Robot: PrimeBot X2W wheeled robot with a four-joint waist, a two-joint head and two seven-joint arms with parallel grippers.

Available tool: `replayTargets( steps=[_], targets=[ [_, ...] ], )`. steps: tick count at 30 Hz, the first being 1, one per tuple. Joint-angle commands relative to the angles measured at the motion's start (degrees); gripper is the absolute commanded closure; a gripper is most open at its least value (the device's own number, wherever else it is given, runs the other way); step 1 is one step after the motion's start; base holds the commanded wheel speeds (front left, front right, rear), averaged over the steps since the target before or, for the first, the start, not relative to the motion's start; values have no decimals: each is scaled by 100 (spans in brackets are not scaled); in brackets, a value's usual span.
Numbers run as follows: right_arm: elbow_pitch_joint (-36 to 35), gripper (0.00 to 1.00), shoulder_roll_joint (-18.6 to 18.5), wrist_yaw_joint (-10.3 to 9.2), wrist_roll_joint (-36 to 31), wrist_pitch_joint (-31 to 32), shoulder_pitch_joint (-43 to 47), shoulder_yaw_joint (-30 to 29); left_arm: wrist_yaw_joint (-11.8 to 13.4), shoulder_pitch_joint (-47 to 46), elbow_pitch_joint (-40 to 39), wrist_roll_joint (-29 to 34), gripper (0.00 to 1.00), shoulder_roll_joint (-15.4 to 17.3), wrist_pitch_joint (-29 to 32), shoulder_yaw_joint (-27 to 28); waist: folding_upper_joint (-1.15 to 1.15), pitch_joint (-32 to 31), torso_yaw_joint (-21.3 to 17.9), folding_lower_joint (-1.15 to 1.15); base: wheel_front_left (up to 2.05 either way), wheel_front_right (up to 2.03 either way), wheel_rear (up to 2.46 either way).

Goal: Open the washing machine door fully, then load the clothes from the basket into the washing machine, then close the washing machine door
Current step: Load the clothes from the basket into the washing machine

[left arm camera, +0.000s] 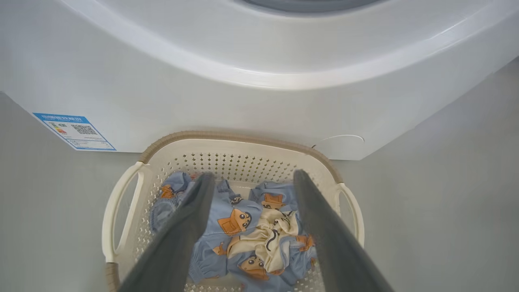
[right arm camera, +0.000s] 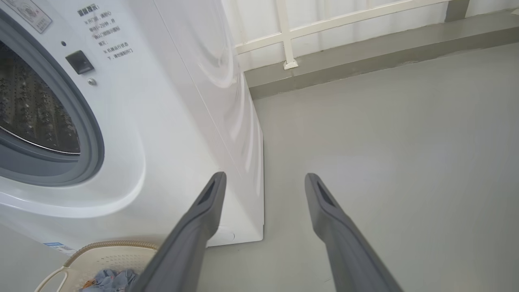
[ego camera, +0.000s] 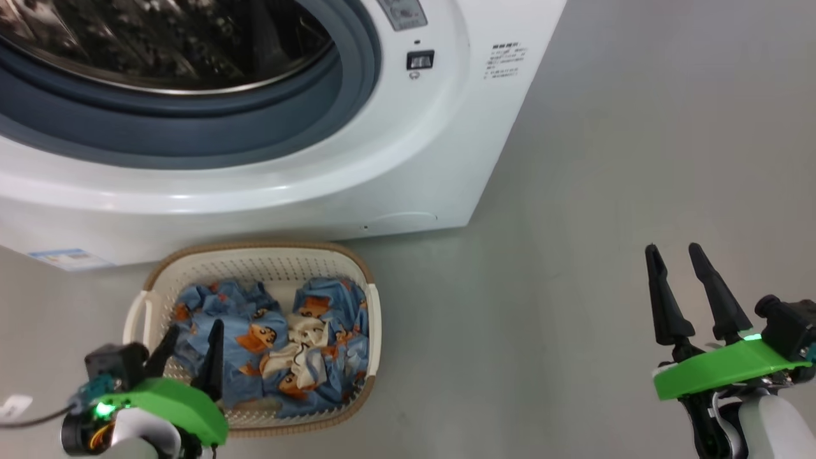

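The white washing machine [ego camera: 408, 166] stands with its mouth uncovered, showing the grey gasket [ego camera: 191, 134] and steel drum [ego camera: 159, 44]; its door is out of view. On the floor in front sits the cream basket [ego camera: 376, 312] holding the light-blue clothes [ego camera: 287, 344] with orange figures. My left gripper [ego camera: 194, 331] hovers open over the basket's near left part, fingers spread above the clothes [left arm camera: 247, 231] and not touching them. Far to the right, above bare floor, my right gripper [ego camera: 674, 250] is open and empty, and its wrist view shows the machine's side [right arm camera: 227, 101].
Grey floor [ego camera: 605, 191] spreads to the right of the machine. A low ledge with a white railing [right arm camera: 344, 24] runs along the far side behind the machine. A blue label sticker [left arm camera: 75, 130] marks the machine's lower left front.
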Motion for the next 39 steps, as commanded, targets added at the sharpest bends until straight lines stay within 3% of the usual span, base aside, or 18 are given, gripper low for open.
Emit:
replayTargets(
  steps=[1, 19, 39],
  targets=[
    [-151, 0, -14, 14, -9, -69, -97, 171, -14, -237, 74, -54, 0, 200, -37, 78, 0, 350, -77, 0, 0, 0, 0],
    [-231, 0, 158, 14, -76, -69, -772, 466, -14, -2202, 2269, -990, 0, 463, -37, -1481, 0, 1692, -213, 0, 0, 0, 0],
    [-466, 0, 231, 14, -130, -69, -1157, 615, -14, -3428, 3170, -1752, 0, 678, 628, -2602, 0, 2661, -287, 0, 0, 0, 0]
  ],
)
